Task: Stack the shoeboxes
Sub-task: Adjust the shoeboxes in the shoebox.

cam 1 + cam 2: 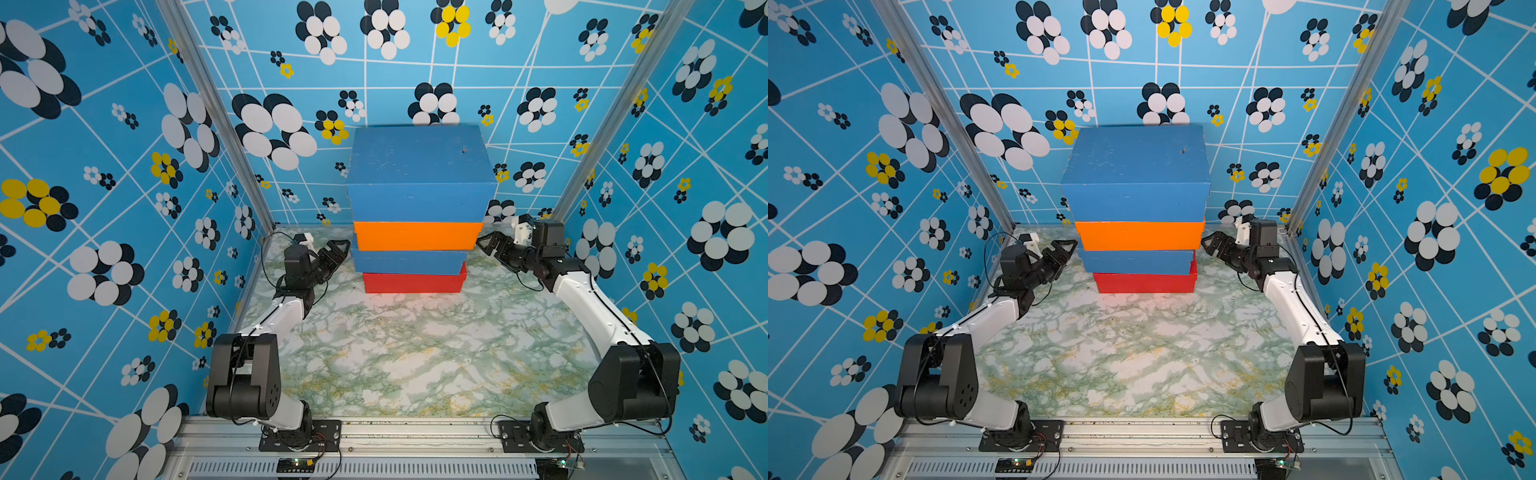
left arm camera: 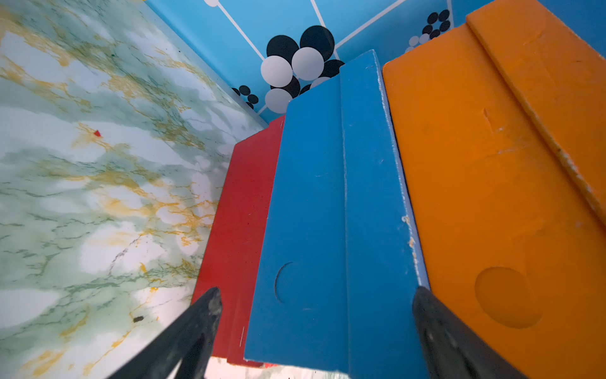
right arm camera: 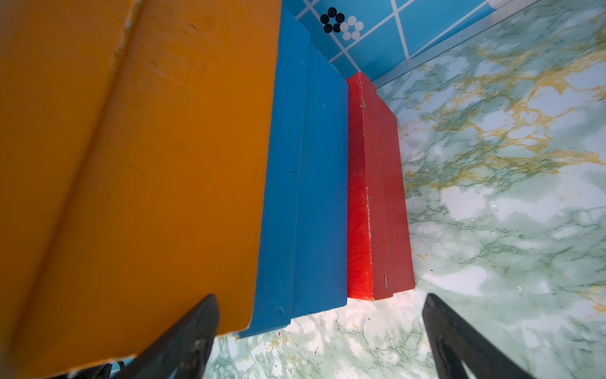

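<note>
**Item 1: shoeboxes, four, stacked.** One column at the far edge of the surface (image 1: pixel 415 357), about midway between its far corners. Order from the bottom:
- red shoebox (image 1: pixel 413 283) (image 1: pixel 1144 283), resting on the surface
- lower blue shoebox (image 1: pixel 409 262) (image 1: pixel 1136 262)
- orange shoebox (image 1: pixel 415 236) (image 1: pixel 1140 236)
- top blue shoebox (image 1: pixel 419 166) (image 1: pixel 1133 166), lid uppermost

The edges are not flush. The red shoebox shows past the lower blue one on the robot's right, and the orange one overhangs the lower blue one at the right end only. Whether the column touches the rear wall cannot be told.

**Item 2: left fingers** (image 1: pixel 334 253) (image 1: pixel 1063 251). Spread wide and grasping nothing. They sit just beside the left end of the column, at the height of the lower blue shoebox. The left wrist view shows both fingers (image 2: pixel 203 318) apart. Beyond them are the end faces of the red (image 2: pixel 246 213), lower blue (image 2: pixel 328 197) and orange (image 2: pixel 475 180) shoeboxes. Contact cannot be told.

**Item 3: right fingers** (image 1: pixel 490 245) (image 1: pixel 1212 245). Fully spread and empty, just beside the right end of the column at about the orange shoebox's height. The right wrist view shows the fingers (image 3: pixel 196 325) parted before the orange (image 3: pixel 147 164), lower blue (image 3: pixel 311 197) and red (image 3: pixel 370 197) end faces.

**Item 4: surface.** Green-and-yellow marbled covering.

**Item 5: small red chip** (image 2: pixel 97 133). Lies loose on the surface, apart from the column.
</note>
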Robot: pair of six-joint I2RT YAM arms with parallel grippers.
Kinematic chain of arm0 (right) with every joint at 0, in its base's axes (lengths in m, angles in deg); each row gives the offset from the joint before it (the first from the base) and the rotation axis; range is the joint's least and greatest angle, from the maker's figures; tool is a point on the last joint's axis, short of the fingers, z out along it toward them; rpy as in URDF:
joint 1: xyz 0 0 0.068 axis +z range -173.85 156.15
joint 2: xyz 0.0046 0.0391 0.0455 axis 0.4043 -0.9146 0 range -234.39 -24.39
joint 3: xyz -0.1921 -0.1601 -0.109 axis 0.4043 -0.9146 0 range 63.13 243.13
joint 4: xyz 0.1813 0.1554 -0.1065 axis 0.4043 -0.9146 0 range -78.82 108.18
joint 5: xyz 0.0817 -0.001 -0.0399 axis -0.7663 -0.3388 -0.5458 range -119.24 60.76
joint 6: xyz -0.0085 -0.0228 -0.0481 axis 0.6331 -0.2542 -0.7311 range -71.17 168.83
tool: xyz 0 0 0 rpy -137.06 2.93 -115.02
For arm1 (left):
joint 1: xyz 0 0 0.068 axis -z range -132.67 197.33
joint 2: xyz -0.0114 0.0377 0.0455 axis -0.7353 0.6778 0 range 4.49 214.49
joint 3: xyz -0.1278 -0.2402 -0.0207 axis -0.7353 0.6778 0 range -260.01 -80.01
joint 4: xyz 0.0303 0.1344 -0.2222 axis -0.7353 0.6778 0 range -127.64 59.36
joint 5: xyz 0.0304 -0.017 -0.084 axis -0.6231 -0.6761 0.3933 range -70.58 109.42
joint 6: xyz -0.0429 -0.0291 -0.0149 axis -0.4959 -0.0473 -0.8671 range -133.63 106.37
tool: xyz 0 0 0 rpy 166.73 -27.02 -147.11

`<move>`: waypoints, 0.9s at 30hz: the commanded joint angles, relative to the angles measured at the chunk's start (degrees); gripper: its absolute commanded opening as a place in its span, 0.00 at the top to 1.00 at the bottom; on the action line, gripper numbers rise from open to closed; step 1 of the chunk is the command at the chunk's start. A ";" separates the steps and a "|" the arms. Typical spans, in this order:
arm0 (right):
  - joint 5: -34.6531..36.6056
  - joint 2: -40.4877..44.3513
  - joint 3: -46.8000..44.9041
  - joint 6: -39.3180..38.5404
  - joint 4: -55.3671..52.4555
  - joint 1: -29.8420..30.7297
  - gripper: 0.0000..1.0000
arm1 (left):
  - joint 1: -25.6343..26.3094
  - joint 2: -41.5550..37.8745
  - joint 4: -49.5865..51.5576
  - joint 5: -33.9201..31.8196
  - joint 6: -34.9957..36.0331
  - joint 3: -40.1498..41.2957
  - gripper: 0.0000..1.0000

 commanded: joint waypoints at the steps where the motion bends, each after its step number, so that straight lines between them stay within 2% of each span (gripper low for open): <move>1: -0.76 -0.52 1.00 0.22 0.59 1.07 0.01 | 0.30 0.96 -1.71 0.24 -0.02 0.43 0.08; 22: 1.38 0.54 -1.80 -0.30 0.41 2.42 0.01 | 0.28 0.37 -1.97 0.61 0.04 0.52 0.08; 27: 4.09 0.92 -2.83 -0.70 -0.12 2.23 0.01 | 0.28 0.27 -2.02 0.67 0.16 1.03 0.08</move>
